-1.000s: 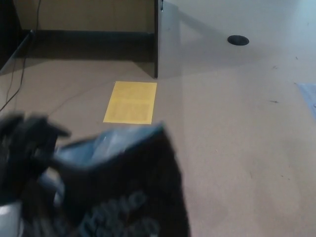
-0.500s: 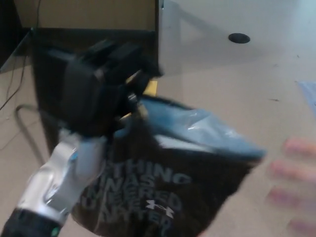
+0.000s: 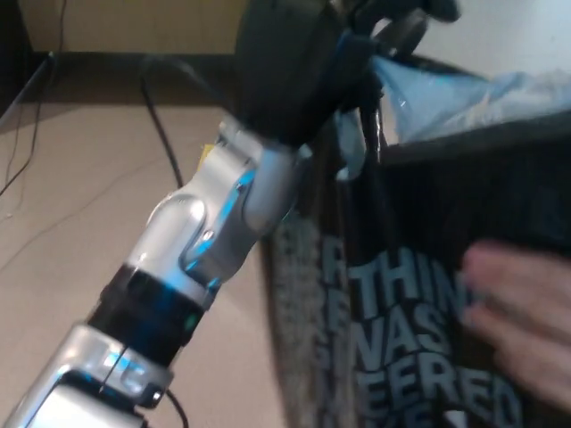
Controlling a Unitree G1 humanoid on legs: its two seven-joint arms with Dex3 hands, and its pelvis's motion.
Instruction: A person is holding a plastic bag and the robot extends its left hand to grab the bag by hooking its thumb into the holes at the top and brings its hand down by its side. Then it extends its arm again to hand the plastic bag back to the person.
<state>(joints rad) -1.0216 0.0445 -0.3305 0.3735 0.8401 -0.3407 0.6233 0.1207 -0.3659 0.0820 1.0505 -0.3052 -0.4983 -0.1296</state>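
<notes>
My left arm reaches up and forward across the picture, and my left hand (image 3: pixel 308 62) sits near the top centre, shut on the top of the black plastic bag (image 3: pixel 419 294). The bag hangs below the hand and fills the right half, showing large pale lettering and a light blue lining at its open top. A person's hand (image 3: pixel 522 312) touches the bag's front at the lower right. The picture is blurred by motion. My right hand does not show.
Tan floor (image 3: pixel 71 205) lies to the left, with thin black cables (image 3: pixel 22 160) near the left edge. A dark baseboard and wall (image 3: pixel 116 62) run along the top left. A cable (image 3: pixel 165 134) trails by my forearm.
My left arm has risen and stretched forward, carrying the bag up and to the right. The person's hand has come in from the right edge and now touches the bag.
</notes>
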